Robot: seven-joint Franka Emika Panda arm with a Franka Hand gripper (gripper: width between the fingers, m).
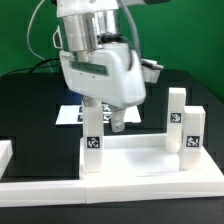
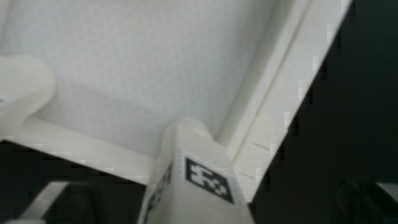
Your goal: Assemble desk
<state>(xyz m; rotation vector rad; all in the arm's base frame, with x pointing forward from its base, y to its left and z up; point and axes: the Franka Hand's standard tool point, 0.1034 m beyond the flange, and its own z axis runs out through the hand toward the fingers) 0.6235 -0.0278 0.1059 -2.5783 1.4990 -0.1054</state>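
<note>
The white desk tabletop [image 1: 135,158] lies underside up with its rim raised. Four white tagged legs stand in its corners: two at the left [image 1: 92,150] and two on the exterior view's right [image 1: 176,112] [image 1: 193,133]. My gripper [image 1: 104,125] hangs at the far-left leg, a finger on each side of its top. In the wrist view that leg [image 2: 199,175] runs between the dark fingers [image 2: 54,203] with dark gaps on both sides, so the jaws stand open. The tabletop's inside [image 2: 143,70] and the rounded end of another leg also show there.
The marker board [image 1: 68,113] lies on the black table behind the tabletop. A long white rail [image 1: 60,192] runs along the front edge, and another white piece [image 1: 5,152] sits at the exterior view's left. A green wall stands behind.
</note>
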